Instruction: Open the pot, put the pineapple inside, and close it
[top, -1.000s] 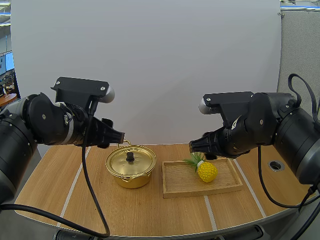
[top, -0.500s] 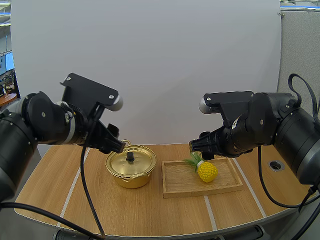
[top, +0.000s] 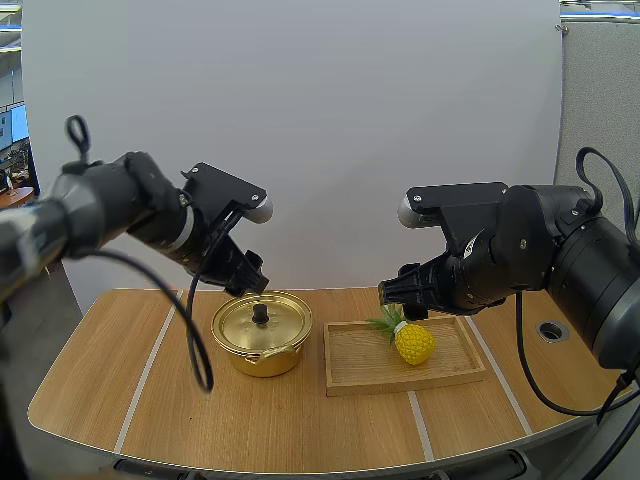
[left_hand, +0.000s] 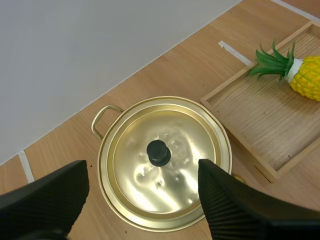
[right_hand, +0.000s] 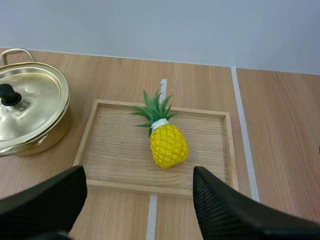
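Left gripper (left_hand: 142, 165) spread above pot (left_hand: 170, 102); fingers (left_hand: 235, 210) cover rim parts.

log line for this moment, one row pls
left gripper open over gold metal pot | round gold lid on, black knob untouched | right gripper open over yellow pineapple lying in wooden tray

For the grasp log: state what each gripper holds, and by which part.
Nothing is held. The left gripper is open over the pot lid, clear of its knob; the right gripper is open over the pineapple.
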